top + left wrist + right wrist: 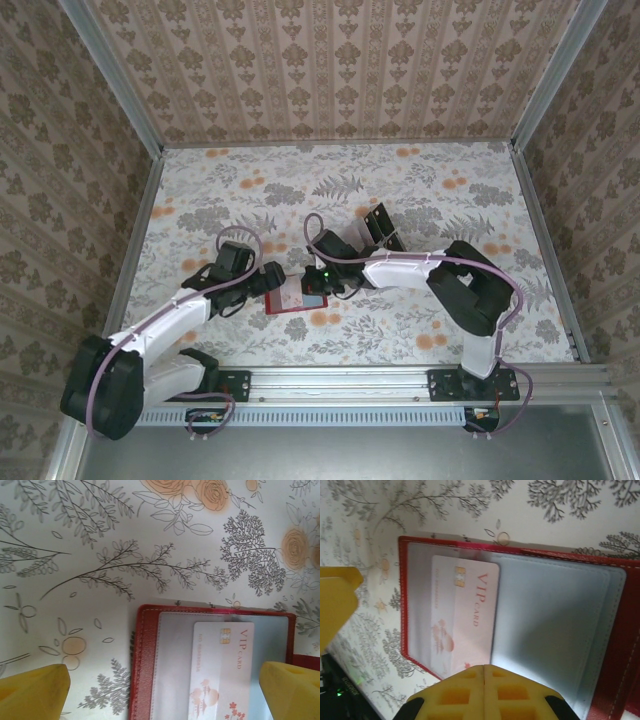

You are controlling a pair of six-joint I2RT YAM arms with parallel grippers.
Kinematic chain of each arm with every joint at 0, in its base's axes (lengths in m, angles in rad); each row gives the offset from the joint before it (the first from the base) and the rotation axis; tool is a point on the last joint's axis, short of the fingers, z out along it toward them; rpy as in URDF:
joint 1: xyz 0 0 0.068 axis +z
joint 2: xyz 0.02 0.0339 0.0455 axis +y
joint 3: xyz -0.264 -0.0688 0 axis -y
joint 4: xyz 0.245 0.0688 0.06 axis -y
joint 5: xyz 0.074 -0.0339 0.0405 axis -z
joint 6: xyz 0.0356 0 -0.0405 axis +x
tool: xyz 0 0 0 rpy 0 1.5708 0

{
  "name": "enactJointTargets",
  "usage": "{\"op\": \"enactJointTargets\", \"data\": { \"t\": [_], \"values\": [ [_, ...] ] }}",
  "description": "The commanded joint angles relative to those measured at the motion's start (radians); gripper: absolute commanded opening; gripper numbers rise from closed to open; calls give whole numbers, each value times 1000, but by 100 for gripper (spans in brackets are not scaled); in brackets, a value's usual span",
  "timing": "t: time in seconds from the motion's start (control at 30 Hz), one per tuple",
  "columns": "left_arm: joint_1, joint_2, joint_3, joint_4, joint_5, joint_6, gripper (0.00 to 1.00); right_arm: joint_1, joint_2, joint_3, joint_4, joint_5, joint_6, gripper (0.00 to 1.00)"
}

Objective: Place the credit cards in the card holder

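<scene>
The red card holder (pixel 287 298) lies open on the floral table between both grippers. A pale credit card (pixel 220 670) printed "VIP CARD" sits partly inside its clear left pocket (pixel 420 605). My left gripper (pixel 162 692) stands wide open, its yellow fingertips (pixel 30 692) straddling the holder (pixel 145 665) without touching it. My right gripper (pixel 485 672) is shut, pads pressed together with nothing between them, its tips over the card's (pixel 465 620) lower edge. A small box with a dark front stands on the table behind the right arm.
Patterned walls with metal corner posts enclose the table (pixel 450 190) on three sides. The arms' mounting rail (pixel 340 382) runs along the near edge. The left finger (pixel 335 605) shows at the left edge of the right wrist view.
</scene>
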Motion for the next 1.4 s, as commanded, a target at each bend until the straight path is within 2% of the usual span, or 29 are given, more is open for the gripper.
{"op": "enactJointTargets", "data": {
  "t": [0.0,0.63,1.37],
  "values": [
    [13,20,-22,71,44,-41,100,5,26,24,-30,32,-11,3],
    [11,101,-62,199,86,-109,100,20,82,45,29,-1,21,2],
    [2,113,-79,226,86,-122,100,69,145,131,14,-14,32,1]
  ]
}}
